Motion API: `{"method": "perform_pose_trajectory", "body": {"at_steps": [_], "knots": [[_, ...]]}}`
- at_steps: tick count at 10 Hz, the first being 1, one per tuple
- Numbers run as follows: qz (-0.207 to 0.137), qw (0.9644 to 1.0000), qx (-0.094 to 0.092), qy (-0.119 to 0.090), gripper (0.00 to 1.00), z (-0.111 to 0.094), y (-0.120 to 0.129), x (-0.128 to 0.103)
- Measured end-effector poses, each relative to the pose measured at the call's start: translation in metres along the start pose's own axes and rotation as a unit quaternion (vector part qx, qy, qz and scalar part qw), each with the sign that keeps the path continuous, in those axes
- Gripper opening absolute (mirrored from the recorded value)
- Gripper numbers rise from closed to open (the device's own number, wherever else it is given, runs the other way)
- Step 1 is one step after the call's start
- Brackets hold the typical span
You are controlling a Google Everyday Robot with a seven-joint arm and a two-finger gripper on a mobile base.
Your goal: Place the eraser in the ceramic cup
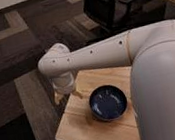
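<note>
Count: one apiece.
One wide dark blue bowl [108, 104] on one small light wooden desk [78, 129], one pincer [67, 95] at its edge, one black chair [102, 3].

The robot's arm [96, 55] is showing as a smooth, off-white shell that is catching soft highlights along its top. Small dark dots are running in a row along the tube-shaped section. The casing is swelling into a broad, rounded bulk on the right and is ending in a ball-like joint [54, 65] on the left. Below that joint a short, pale wrist [64, 83] is leading to the pincer [68, 94], tan at its lower end, which is hanging just over the far left edge of the tabletop [80, 124].
</note>
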Motion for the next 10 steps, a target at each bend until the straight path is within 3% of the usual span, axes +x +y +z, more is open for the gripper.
{"method": "perform_pose_trajectory", "body": {"at_steps": [8,10], "knots": [[0.001,1.0000,0.000,0.000,0.65,0.000,0.000,0.000],[0.030,0.9995,-0.001,-0.005,0.65,-0.009,-0.034,-0.006]]}}
